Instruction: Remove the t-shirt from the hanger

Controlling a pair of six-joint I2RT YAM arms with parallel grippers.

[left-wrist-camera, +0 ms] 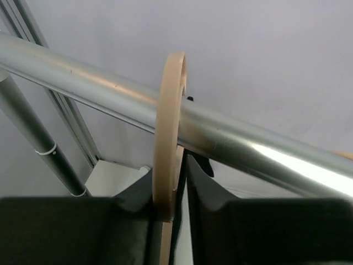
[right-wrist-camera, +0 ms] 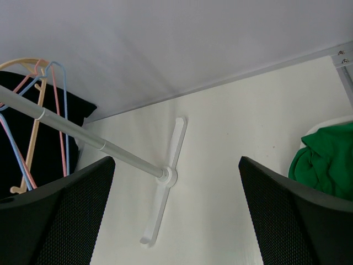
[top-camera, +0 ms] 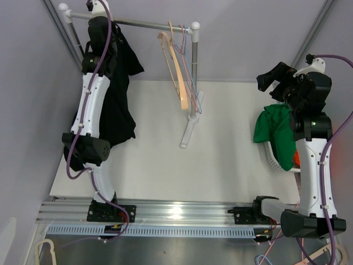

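In the top view the t-shirt (top-camera: pixel 120 105) hangs at the upper left, at the left end of the rail (top-camera: pixel 143 23), partly behind the left arm (top-camera: pixel 91 105). It is black, limp cloth falling in soft folds to a ragged lower edge. Further right on the shiny round metal rail hang spare hangers (top-camera: pixel 176 74), one of pale wood and thin pink and blue wire ones, beside the grey post (top-camera: pixel 194 66) and its flat white foot (top-camera: pixel 190 130). The table (top-camera: pixel 220 154) is matte white. At the right the right gripper (top-camera: pixel 273 77) stands spread over a crumpled green cloth (top-camera: pixel 276 130) lying in a white basket (top-camera: pixel 271 157). In the left wrist view the hanger (left-wrist-camera: pixel 168 138), smooth pale wood with a flat curved hook, sits over the rail at the centre. The left gripper (left-wrist-camera: pixel 168 212) stands narrow, its dark fingertips (left-wrist-camera: pixel 138 199) close on either side of the hanger's neck; a thin light gap shows on the right, so I cannot tell whether it pinches. In the right wrist view the black, finely dimpled fingers (right-wrist-camera: pixel 55 221) sit far apart at the lower corners with nothing between them. The t-shirt shows as a black patch at the upper left behind the wire hangers, and the green cloth lies at the right edge.
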